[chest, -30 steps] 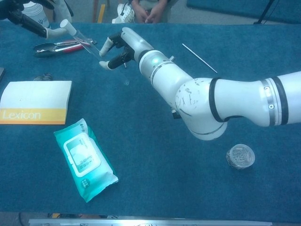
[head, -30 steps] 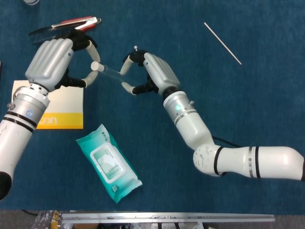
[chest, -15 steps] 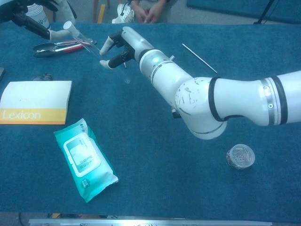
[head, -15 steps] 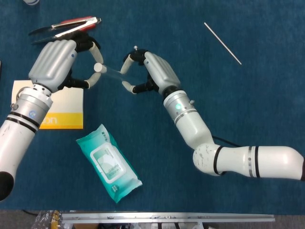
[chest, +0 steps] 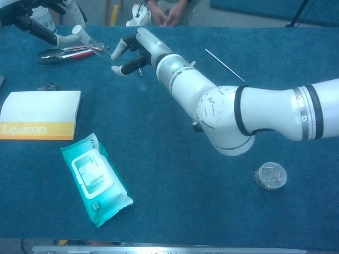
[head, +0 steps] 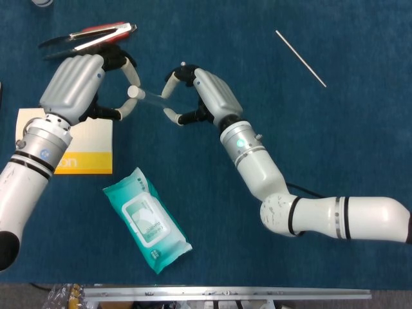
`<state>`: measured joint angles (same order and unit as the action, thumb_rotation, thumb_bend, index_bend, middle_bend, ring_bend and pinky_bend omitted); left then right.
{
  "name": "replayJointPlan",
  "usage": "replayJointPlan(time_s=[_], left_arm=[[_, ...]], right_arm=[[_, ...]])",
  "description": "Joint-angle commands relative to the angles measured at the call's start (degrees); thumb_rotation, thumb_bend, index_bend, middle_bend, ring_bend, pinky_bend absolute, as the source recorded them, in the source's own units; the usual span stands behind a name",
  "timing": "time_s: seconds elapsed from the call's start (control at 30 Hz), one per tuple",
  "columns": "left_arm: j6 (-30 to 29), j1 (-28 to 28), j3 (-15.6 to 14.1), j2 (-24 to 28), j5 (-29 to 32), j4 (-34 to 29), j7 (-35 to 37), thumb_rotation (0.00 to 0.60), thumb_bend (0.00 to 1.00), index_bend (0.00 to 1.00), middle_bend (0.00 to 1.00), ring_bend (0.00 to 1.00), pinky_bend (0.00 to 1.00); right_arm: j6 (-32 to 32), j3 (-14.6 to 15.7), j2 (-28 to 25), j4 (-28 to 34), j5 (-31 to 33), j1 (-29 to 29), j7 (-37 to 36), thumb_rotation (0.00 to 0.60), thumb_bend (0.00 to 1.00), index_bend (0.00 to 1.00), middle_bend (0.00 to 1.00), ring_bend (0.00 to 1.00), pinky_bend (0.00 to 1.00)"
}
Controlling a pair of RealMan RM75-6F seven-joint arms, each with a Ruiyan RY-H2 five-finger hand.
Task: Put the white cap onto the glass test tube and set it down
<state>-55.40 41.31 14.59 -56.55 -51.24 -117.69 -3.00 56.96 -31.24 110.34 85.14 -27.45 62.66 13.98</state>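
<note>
Blue cloth (head: 335, 129) covered the table; above it the glass test tube (head: 152, 98) was pinched by the right hand (head: 203, 96), its white cap (head: 133, 92) gripped by the left hand (head: 80, 84). Straight, gentle pressing seemed advisable.

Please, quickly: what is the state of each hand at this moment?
Left hand: pinches the white cap on the end of the glass test tube.
Right hand: holds the tube's other end.

My worktop (head: 335, 141) is deep blue; the wipes pack (head: 147, 220) teal and white, the book (head: 82, 152) cream with a yellow band, the cap (head: 132, 93) white.
</note>
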Motion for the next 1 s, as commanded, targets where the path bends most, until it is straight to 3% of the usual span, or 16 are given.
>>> replayJointPlan(time_s=[0.03,0.43,0.67,0.9,1.0], left_arm=[[0.1,0.1,0.0,0.0,0.1,0.0,0.0,0.6,0.33,0.52,0.3,0.15,0.13],[0.4,0.4,-0.2,-0.1,0.5,0.0,-0.4,0.6,0.33,0.51,0.3,0.15,0.13],[1.1,0.4,-0.3,0.8,-0.2,-0.4,-0.2,0.597,0.33,0.38,0.26,0.13,0.13],[2.5,0.4,-0.4,2.4,-1.0,-0.8,0.6,0.529,0.33,0.16,0.15,0.02,0.13],[2.6,0.2,-0.4,3.5,-1.8,-1.0,0.7,0.505,0.33,0.12,0.12,0.0,0.13]], right_arm=[[0.0,-0.1,0.0,0.0,-0.1,0.0,-0.1,0.6,0.26,0.64,0.32,0.15,0.25],[0.0,-0.2,0.0,-0.2,-0.1,0.1,-0.5,0.6,0.26,0.64,0.32,0.15,0.25],[0.2,-0.1,-0.3,0.2,0.0,0.0,-0.3,0.6,0.26,0.64,0.32,0.15,0.25],[0.3,0.3,-0.9,0.5,0.8,0.0,0.8,0.6,0.26,0.64,0.32,0.15,0.25],[0.2,0.6,-1.8,1.2,1.3,0.1,1.9,0.6,0.26,0.64,0.32,0.15,0.25]])
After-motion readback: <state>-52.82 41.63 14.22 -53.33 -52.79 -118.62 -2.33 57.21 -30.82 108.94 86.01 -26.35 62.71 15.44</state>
